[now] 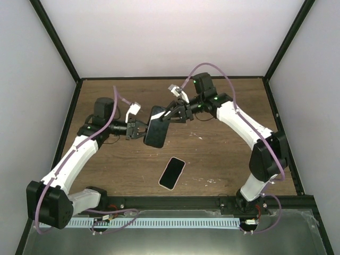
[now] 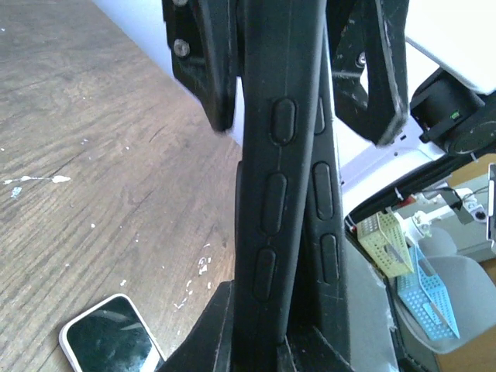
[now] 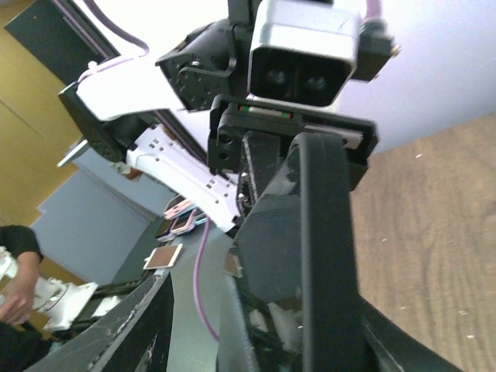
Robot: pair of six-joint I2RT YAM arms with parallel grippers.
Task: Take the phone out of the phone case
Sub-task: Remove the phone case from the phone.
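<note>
The black phone case (image 1: 156, 126) is held upright in the air above the table's middle. My left gripper (image 1: 141, 130) is shut on its lower left edge; in the left wrist view the case (image 2: 279, 194) rises edge-on from between the jaws (image 2: 283, 341). My right gripper (image 1: 172, 113) is at the case's upper end, its jaws apart on either side of the case (image 3: 325, 256), with a gap at one finger (image 3: 143, 318). The phone (image 1: 172, 173), white-rimmed with a dark screen, lies flat on the table in front of the case, and also shows in the left wrist view (image 2: 112, 337).
The wooden table (image 1: 223, 154) has black frame posts at its sides and a metal rail (image 1: 175, 220) along the near edge. White paint specks (image 2: 198, 263) mark the wood near the phone.
</note>
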